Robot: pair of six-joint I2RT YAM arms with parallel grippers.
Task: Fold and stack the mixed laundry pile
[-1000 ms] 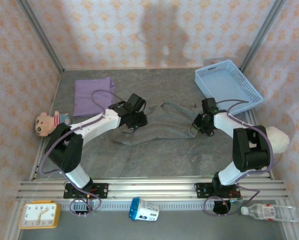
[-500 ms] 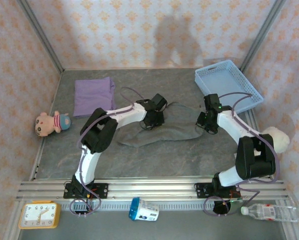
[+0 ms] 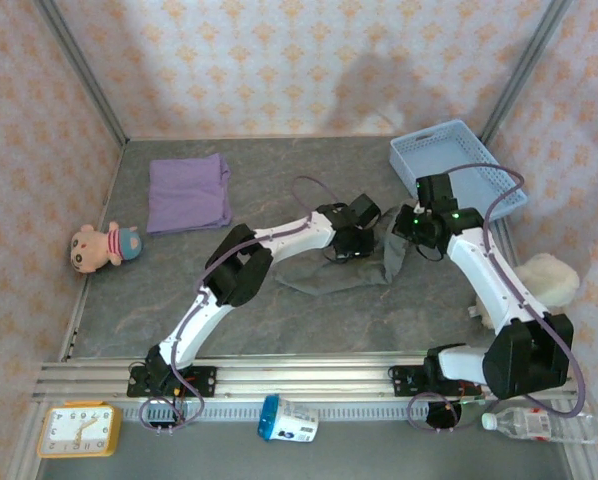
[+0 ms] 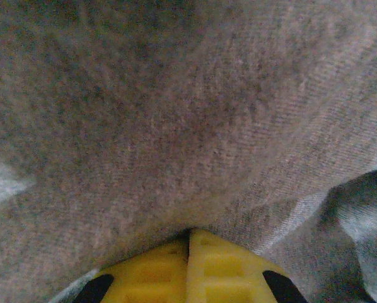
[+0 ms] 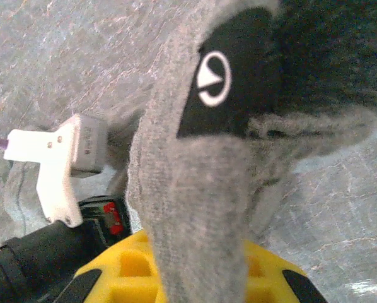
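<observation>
The grey-brown trousers (image 3: 324,278) lie bunched in the middle of the table, their left end carried over toward the right. My left gripper (image 3: 354,243) is shut on that cloth; in the left wrist view its yellow fingers (image 4: 220,271) meet with trouser fabric (image 4: 176,113) pinched at the tips. My right gripper (image 3: 404,228) is shut on the other end, and a grey fold (image 5: 195,183) with a black label hangs between its yellow fingers (image 5: 119,265). The lilac-purple shirt (image 3: 187,193) lies folded at the back left.
A light blue mesh basket (image 3: 457,165) stands at the back right. A small plush toy (image 3: 104,247) lies by the left wall and a white plush (image 3: 544,275) by the right. A clock (image 3: 76,430), a can (image 3: 287,420) and a bottle (image 3: 539,425) lie in front of the rail.
My left gripper has closed and swept to the right, dragging the trousers' left end across the rest. My right gripper has risen well above the table, and the trousers now lie bunched shorter.
</observation>
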